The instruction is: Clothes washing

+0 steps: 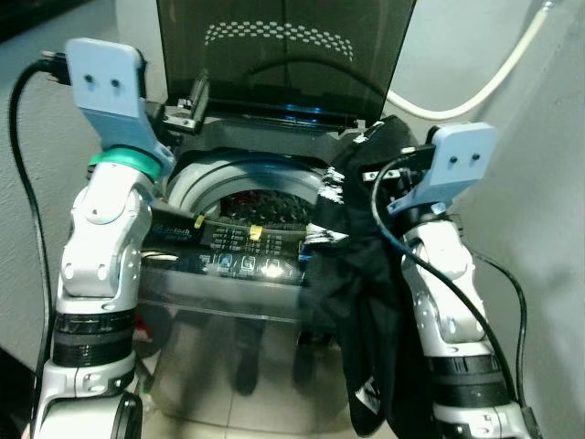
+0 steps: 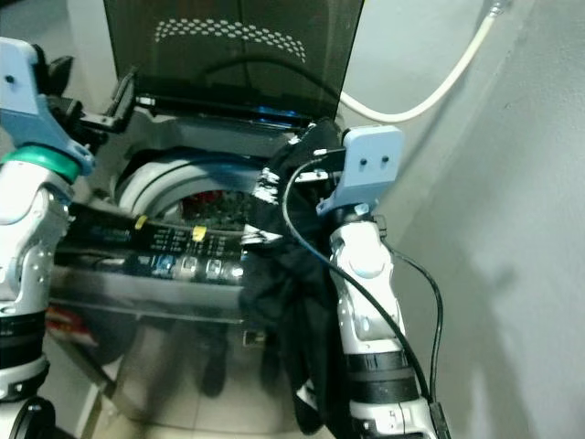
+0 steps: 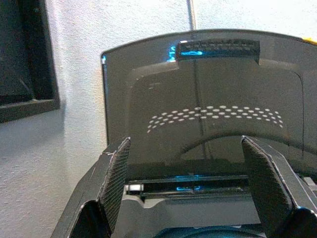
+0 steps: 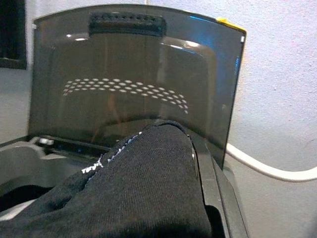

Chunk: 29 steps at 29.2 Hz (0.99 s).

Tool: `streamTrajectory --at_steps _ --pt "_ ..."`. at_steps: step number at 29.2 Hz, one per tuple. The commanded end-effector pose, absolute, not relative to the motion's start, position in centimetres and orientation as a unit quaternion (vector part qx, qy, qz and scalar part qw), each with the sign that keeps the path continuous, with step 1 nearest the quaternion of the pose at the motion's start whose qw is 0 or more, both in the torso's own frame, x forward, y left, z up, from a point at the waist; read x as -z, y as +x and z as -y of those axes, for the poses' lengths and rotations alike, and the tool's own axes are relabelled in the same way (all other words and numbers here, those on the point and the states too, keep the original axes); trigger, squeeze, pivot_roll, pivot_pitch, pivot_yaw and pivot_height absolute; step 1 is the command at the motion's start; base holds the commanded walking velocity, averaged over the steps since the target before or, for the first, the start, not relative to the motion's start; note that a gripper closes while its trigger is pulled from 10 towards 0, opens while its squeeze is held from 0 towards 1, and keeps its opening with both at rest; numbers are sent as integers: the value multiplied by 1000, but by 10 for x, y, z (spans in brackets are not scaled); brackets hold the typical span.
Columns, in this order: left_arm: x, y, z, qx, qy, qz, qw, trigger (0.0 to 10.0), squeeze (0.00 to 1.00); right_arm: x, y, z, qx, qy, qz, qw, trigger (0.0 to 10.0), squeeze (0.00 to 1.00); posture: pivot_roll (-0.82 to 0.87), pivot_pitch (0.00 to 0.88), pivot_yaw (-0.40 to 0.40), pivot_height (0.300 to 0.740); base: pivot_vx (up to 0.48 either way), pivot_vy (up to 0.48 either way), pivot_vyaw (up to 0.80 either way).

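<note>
A top-loading washing machine (image 1: 196,174) stands before me with its dark tinted lid (image 1: 283,55) raised. Dark and reddish laundry (image 1: 265,206) lies in the drum. A black garment with white print (image 1: 356,265) hangs from my right gripper (image 1: 388,151) over the machine's right front corner, trailing down towards the floor. In the right wrist view the garment (image 4: 143,188) covers one of the fingers, which appear shut on it. My left gripper (image 3: 193,183) is open and holds nothing, raised at the machine's left rear by the lid hinge (image 1: 187,105).
The lit control panel (image 1: 238,256) runs along the machine's front edge. A white hose (image 1: 475,91) curves along the wall behind the lid. A grey wall (image 1: 548,229) stands close on the right. Tiled floor (image 1: 228,402) lies below the machine.
</note>
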State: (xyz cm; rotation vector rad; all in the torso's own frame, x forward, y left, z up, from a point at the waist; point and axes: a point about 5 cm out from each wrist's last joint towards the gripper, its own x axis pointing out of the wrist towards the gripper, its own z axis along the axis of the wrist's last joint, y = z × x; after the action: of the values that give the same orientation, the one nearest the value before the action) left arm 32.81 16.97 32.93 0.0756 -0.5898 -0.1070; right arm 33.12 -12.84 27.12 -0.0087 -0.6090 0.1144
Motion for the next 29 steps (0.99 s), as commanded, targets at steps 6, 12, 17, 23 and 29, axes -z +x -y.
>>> streamTrajectory --at_steps 6,12,17,23,29 --pt "-325 327 -160 76 46 284 955 10000 0 -274 328 133 -45 -5 312 949 10000 0 42 14 18 740 0 0 0" --pt "-326 328 -160 79 43 283 955 10000 0 -274 328 133 -44 -5 312 949 10000 0 43 15 20 740 0 0 0" --pt "-329 324 -156 108 44 291 950 10000 0 -278 324 127 -88 -8 322 943 10000 0 44 15 19 740 0 0 0" --pt "-332 319 -153 139 46 297 944 10000 0 -291 318 117 -151 -14 340 928 10000 0 49 15 14 740 0 0 0" --pt "-330 318 -153 142 46 291 945 10000 0 -299 317 113 -170 -16 349 921 10000 0 52 12 9 740 0 0 0"
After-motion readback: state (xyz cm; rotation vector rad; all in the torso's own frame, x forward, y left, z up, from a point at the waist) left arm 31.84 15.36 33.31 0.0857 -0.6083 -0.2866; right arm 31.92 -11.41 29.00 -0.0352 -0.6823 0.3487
